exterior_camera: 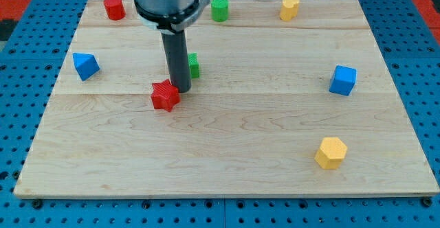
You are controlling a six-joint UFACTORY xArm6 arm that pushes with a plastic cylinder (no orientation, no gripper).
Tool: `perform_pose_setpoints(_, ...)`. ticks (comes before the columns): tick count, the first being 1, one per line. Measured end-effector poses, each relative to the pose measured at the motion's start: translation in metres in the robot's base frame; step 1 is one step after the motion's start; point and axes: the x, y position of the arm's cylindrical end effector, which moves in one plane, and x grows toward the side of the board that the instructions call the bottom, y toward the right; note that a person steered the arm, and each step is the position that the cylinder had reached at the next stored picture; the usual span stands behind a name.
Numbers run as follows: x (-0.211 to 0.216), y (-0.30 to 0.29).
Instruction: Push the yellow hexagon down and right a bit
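Note:
The yellow hexagon lies on the wooden board at the view's lower right. My tip rests on the board left of centre, far to the left of and above the hexagon. It sits right beside the upper right of a red star-shaped block. The rod hides most of a green block just behind it.
A blue cube is at the right. A second yellow block, a green cylinder and a red cylinder line the top edge. A blue block sits at the left. Blue pegboard surrounds the board.

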Motion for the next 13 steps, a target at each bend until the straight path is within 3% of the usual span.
perform_pose_setpoints(1,0.011,0.046)
perform_pose_setpoints(3,0.027,0.277)
perform_pose_setpoints(4,0.054,0.354)
perform_pose_setpoints(5,0.078,0.366)
perform_pose_setpoints(7,0.106,0.366)
perform_pose_setpoints(9,0.107,0.358)
perform_pose_setpoints(11,0.133,0.276)
perform_pose_setpoints(12,0.133,0.159)
perform_pose_setpoints(13,0.125,0.099)
